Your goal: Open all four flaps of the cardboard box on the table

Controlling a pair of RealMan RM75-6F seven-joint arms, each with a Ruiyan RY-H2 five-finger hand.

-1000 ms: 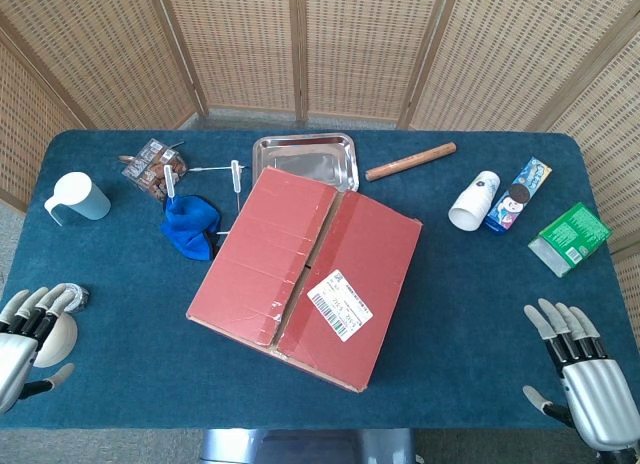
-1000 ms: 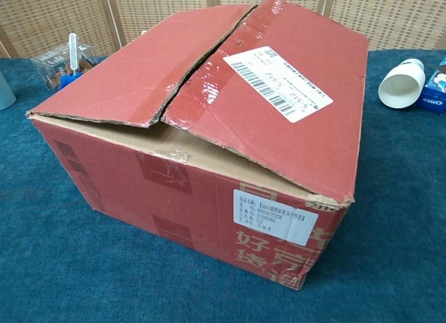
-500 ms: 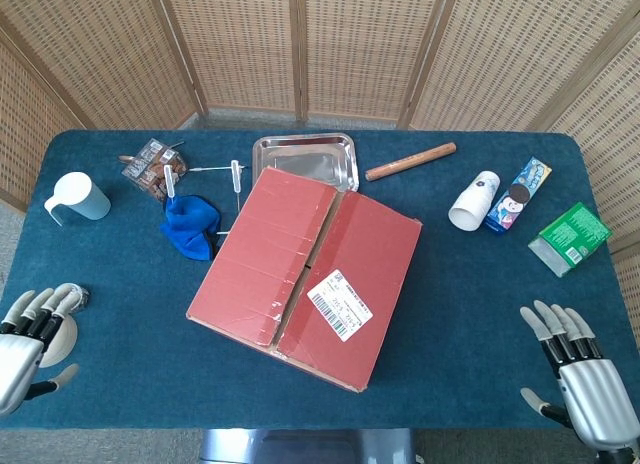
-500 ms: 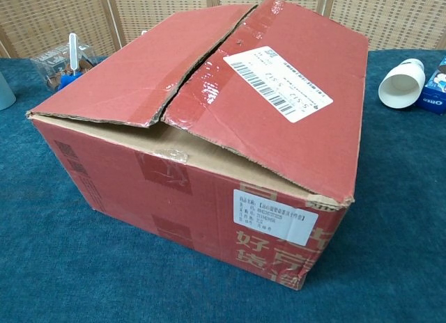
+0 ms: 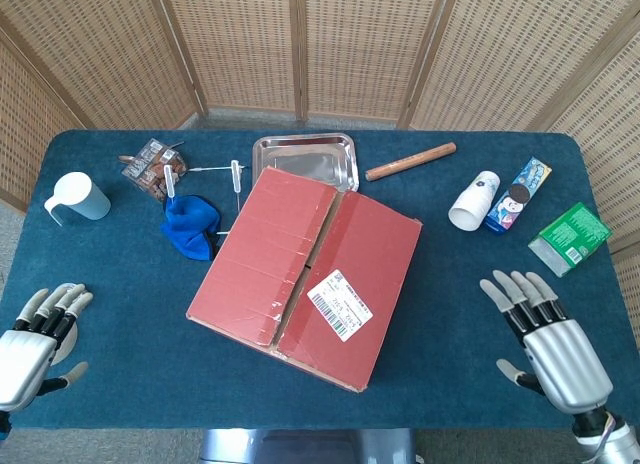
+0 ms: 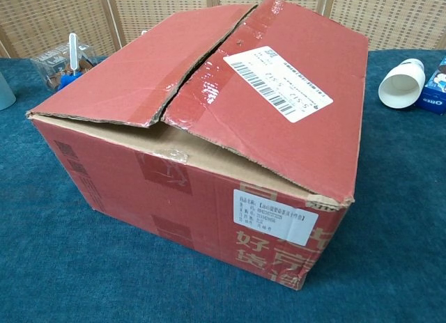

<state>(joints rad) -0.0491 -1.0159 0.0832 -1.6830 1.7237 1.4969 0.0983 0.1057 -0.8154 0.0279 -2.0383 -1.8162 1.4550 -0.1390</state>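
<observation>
Both hands have moved since the earlier pictures. On the head view, the right hand (image 5: pixel 545 339) has come up and in toward the box, and the left hand (image 5: pixel 30 339) has slid a little to the right. Each hand has its fingers spread wide and holds nothing. Neither one touches the box. The chest view does not show them.

The red cardboard box (image 5: pixel 307 271) sits in the middle of the blue table (image 5: pixel 130 374), turned a bit crooked. Its two top flaps are down and meet along a torn seam (image 6: pixel 198 62) with shiny tape. The near edge of the flaps is lifted a little. A white shipping label (image 6: pixel 277 74) with a bar code is stuck on the right flap; its small print is too tiny to read. A second white sticker (image 6: pixel 273 218) is on the front side, next to big pale Chinese letters.

Behind the box is a silver tray (image 5: pixel 305 156). A wooden stick (image 5: pixel 410 161) lies to its right. A white paper cup (image 5: pixel 474 200) lies on its side, just beside a blue Oreo pack (image 5: pixel 520 194). A green carton (image 5: pixel 570 238) is near the right edge. On the left are a pale mug (image 5: pixel 78 197), a blue cloth (image 5: pixel 190 224) and a clear box of small things (image 5: pixel 152 166).
</observation>
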